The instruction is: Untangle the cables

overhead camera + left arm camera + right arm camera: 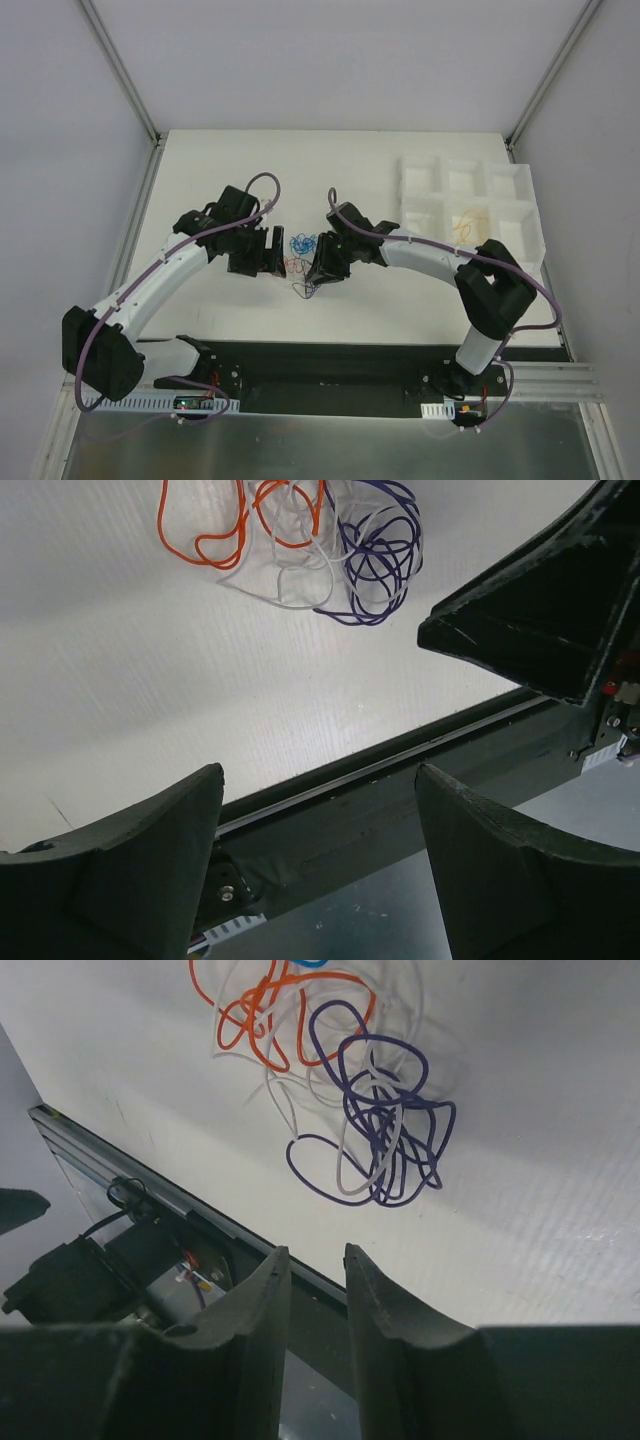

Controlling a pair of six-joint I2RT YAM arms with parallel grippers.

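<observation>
Currently, cables (301, 256) lying tangled on the table (230, 170), left gripper (268, 250) hovering at their 9 o'clock, jaws gaping wide, empty, right gripper (318, 266) hovering at 3 o'clock, jaws barely parted, seemingly gripping nothing.

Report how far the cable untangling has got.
Done: one thin yellow wire loop appears to lie apart in the white compartment tray. In hand: nothing; the left gripper is wide open and the right gripper narrowly open, both empty. Left: the bundle of thin orange, white, purple and blue wires lies tangled between them.
</observation>
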